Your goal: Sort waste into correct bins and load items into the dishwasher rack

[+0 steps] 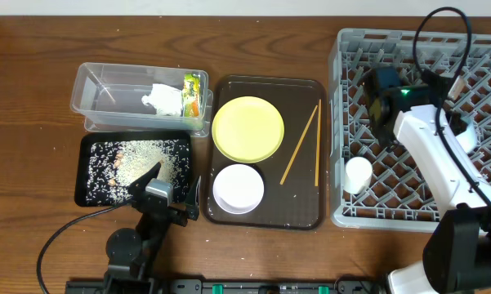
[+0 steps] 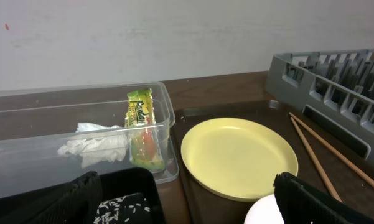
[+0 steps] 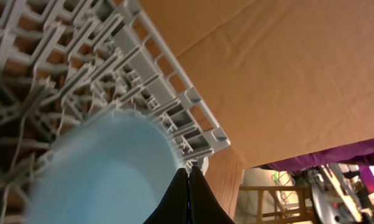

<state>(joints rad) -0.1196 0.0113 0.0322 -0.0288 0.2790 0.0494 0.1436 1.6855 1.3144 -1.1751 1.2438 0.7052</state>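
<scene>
**Colours on the brown wood-grain bench**

The bench is mid-brown with darker grain. The clear tub holds a white tissue and a green, yellow and orange printed wrapper. White-beige grains speckle the black tray. On the dark brown serving tray are a yellow plate, a cream-white bowl and pale wooden chopsticks. The rack is grey latticework, with a white cup and a light blue bowl. The left end effector and right end effector are black.
</scene>
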